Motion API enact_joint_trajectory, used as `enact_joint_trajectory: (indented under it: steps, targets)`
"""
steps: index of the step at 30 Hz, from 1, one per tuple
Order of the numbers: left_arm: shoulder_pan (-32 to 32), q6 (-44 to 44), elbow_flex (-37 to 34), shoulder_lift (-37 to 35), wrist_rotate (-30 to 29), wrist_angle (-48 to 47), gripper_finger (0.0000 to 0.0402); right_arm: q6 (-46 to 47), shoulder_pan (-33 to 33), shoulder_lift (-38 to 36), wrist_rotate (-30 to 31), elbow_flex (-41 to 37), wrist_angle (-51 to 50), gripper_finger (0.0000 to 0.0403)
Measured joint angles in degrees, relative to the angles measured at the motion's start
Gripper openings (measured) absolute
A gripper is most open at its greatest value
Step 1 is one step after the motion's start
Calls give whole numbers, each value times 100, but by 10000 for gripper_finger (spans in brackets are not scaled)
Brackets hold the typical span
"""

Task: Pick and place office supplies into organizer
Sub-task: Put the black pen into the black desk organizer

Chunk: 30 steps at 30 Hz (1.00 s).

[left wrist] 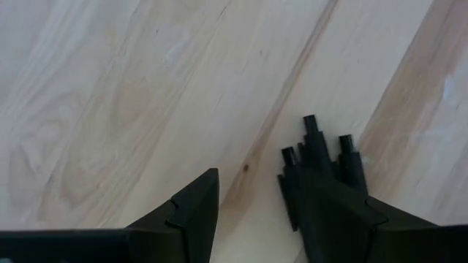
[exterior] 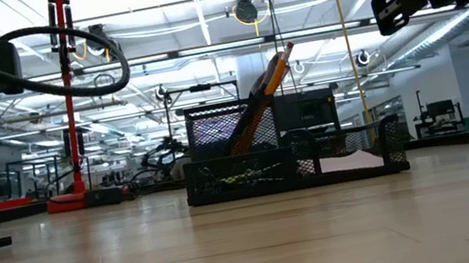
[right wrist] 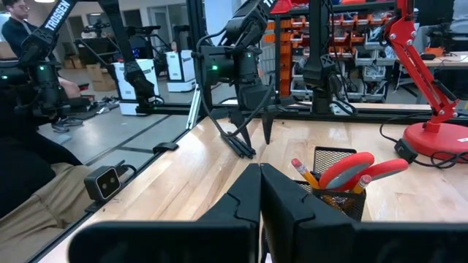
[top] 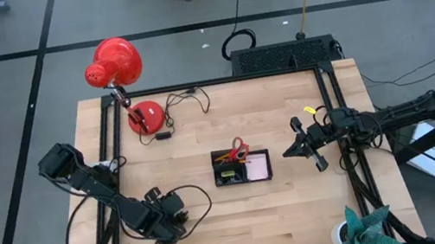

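Note:
Near the table's front left, my left gripper points down close over the wood, open, with bare table between its fingers. Several black pens lie on the table right at one finger. The organizer, a black mesh tray, stands at the table's middle. It holds red-handled scissors, orange pencils and a pink pad. My right gripper hangs level and shut, to the right of the organizer, holding nothing. My left gripper comes from above, pointing steeply down, with one finger right over the black pens' ends. The pens lie flat on the table beside that finger, not between the two. Whether the finger touches them, I cannot tell.
A red desk lamp with its base and cord stands at the far left. A black box sits beyond the far edge. A green and white object is at the near right corner. A person sits beyond the table.

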Motion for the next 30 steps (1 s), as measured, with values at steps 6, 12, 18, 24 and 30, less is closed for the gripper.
enact_joint_trajectory:
  steps: [6, 12, 18, 24, 30]
  targets:
    - [-119, -151, -2, 70, 30, -74, 198, 0, 0, 0, 0, 0, 0, 0]
    - [-222, -333, 0, 351, 60, 88, 198, 0, 0, 2, 2, 0, 2, 0]
    - [-223, -396, 31, 596, 76, 18, 198, 0, 0, 14, 4, 0, 0, 0]
    - [-226, -460, 28, 610, 97, -225, 196, 1, 1, 13, 4, 0, 2, 0]
    - [-186, -455, 30, 612, 253, -237, 157, 0, 2, 13, 4, 0, 0, 0]
